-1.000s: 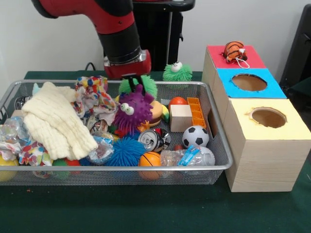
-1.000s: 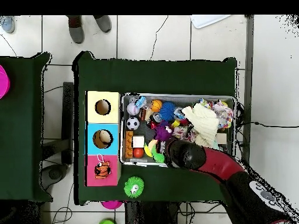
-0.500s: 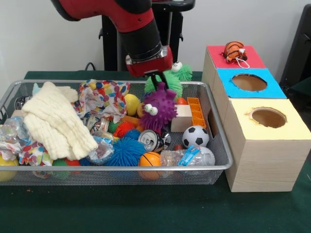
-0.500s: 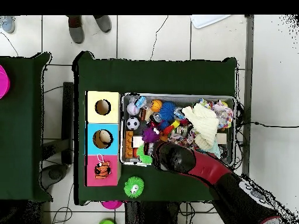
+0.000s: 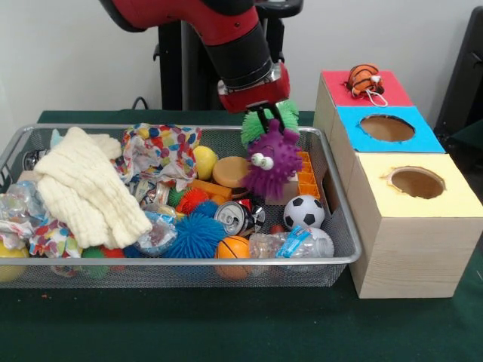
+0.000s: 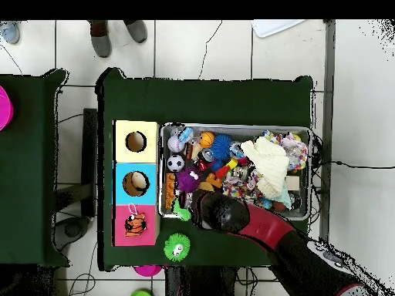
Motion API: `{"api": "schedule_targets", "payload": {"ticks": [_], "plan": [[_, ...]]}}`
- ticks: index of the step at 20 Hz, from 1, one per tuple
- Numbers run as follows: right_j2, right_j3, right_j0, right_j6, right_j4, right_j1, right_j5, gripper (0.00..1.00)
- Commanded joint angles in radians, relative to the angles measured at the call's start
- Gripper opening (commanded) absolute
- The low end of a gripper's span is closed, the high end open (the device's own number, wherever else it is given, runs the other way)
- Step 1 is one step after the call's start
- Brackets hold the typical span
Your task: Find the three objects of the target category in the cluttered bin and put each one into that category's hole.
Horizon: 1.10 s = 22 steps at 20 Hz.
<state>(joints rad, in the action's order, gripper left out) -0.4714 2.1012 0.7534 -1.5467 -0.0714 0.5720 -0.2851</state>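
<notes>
A purple spiky toy with googly eyes hangs just above the right part of the wire bin, lifted off the clutter. My gripper is shut on its top spikes. From above, the same toy shows at the bin's box end, with the arm covering the gripper. Beside the bin stand three boxes: a red top with an orange striped toy on its hole, a blue top with an open hole, and a yellow top with an open hole.
A green spiky toy lies on the table outside the bin. The bin holds a cream cloth, a soccer ball, a can, a blue spiky ball, a bottle and an orange block. A person's feet show at the overhead view's top.
The arm has carried the purple spiky toy up out of the clutter and sideways across the bin toward the boxes. The grip has held throughout.
</notes>
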Motion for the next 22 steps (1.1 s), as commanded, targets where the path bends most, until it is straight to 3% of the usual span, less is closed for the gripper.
{"api": "schedule_targets", "payload": {"ticks": [1,4,5,8,17,22], "plan": [[-0.088,0.03,-0.008,-0.223,0.077,0.003,0.066,0.0],[-0.054,0.009,-0.029,-0.2,0.054,0.009,0.08,0.0],[-0.037,0.003,-0.038,-0.195,0.047,0.012,0.089,1.0],[-0.03,-0.011,-0.037,-0.169,0.013,0.016,0.117,1.0],[0.149,-0.105,-0.099,-0.053,-0.071,0.135,-0.061,1.0],[0.198,-0.176,-0.121,0.018,-0.141,0.179,-0.159,1.0]]}}
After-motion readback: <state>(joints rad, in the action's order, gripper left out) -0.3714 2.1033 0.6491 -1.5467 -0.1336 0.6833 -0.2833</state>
